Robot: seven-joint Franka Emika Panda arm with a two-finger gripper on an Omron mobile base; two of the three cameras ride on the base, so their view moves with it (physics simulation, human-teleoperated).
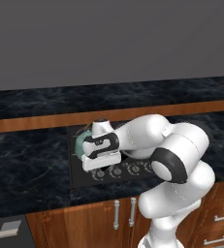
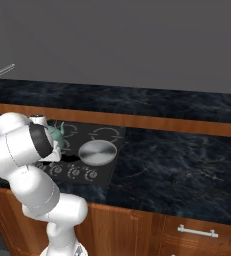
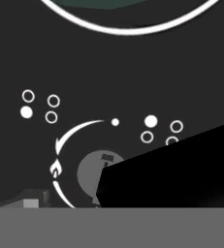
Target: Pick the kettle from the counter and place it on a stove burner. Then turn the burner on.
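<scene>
The mint-green kettle [image 1: 81, 141] [image 2: 56, 135] stands on the left side of the black cooktop [image 2: 113, 134], free of any grip. In the hand view its dark green underside [image 3: 128, 3] lies inside the wide white ring of the stove burner [image 3: 128, 32]. My gripper [image 1: 100, 169] hangs open, pointing down just in front of the kettle over the row of knobs. The black handle of a pan covers the right side of a grey knob [image 3: 90, 173] that has a flame mark beside it. Nothing is between the fingers.
A flat silver pan [image 2: 97, 152] rests on the cooktop to the right of the kettle. More knobs [image 1: 133, 168] line the cooktop's front edge. The black marbled counter [image 2: 177, 160] stretches to both sides, with wooden cabinet fronts [image 1: 79, 223] below.
</scene>
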